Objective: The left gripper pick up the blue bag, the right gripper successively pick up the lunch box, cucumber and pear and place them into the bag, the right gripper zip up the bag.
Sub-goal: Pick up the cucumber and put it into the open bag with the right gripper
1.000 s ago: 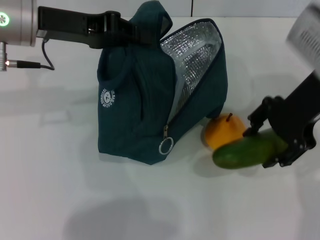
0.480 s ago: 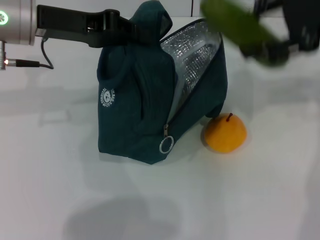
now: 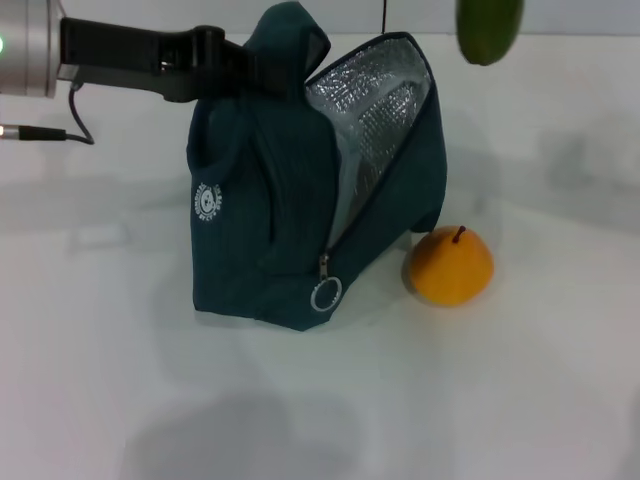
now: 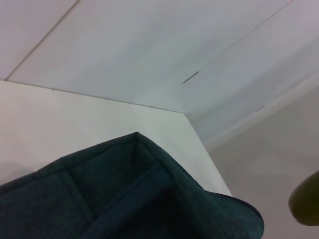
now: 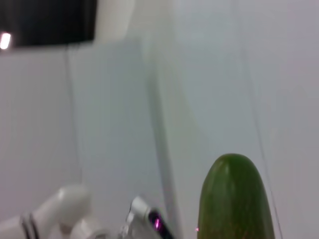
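The black two-finger left gripper (image 3: 235, 70) grips the top handles of the dark teal fabric blue bag (image 3: 270, 220), standing open mid-surface on the white surface (image 3: 520, 380), round yellow-orange pear (image 3: 450, 265) beside it, dark green cucumber (image 3: 488, 28) hanging above; the right gripper is out of view.

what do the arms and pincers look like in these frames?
Only the left arm shows in the head view: a silver cylinder at the frame's left edge with a green light, then a black link ending in the black left pincer. A thin black cable loops under the cylinder. The right pincer is out of view.
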Motion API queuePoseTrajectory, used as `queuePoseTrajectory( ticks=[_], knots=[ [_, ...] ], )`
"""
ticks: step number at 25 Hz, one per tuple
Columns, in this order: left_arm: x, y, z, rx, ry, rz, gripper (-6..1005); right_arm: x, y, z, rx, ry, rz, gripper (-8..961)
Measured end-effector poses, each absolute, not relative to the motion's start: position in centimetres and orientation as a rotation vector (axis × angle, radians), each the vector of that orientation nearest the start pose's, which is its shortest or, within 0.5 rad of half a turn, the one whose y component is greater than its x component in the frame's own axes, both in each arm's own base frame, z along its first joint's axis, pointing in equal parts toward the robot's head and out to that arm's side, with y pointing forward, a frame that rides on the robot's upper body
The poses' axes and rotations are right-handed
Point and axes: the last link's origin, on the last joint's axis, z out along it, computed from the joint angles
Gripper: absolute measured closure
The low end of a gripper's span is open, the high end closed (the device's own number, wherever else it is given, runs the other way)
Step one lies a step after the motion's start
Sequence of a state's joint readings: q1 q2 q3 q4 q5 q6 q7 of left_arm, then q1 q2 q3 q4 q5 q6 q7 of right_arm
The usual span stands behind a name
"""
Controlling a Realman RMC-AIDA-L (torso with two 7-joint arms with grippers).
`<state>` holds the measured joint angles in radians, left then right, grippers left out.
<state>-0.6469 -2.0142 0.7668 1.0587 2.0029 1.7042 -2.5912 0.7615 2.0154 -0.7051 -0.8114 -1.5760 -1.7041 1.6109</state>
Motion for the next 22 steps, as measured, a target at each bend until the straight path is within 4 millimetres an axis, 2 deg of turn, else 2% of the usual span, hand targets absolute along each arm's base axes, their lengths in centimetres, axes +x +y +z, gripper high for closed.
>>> queuePoseTrajectory(
  ticks=[5, 10, 16, 22],
  knots=[
    [-18.0, 37.1, 7.7, -2.536, -1.615, -0.676, 955, 13.7, 39.0, 5.0, -2.558, 0.464, 1.49, 279],
    [-17.8, 37.1, 7.7, -2.543, -1.611, -0.678, 955, 14.0, 38.8, 1.9, -2.498, 0.565, 1.583, 275],
    [-17.9, 36.8, 7.4, -2.56, -1.615, -0.672, 955, 13.9, 38.5, -1.5, -2.501, 0.629, 1.542, 270],
    [-18.0, 36.7, 7.3, -2.568, -1.616, -0.671, 955, 13.4, 38.1, -3.4, -2.534, 0.636, 1.511, 266]
  ],
)
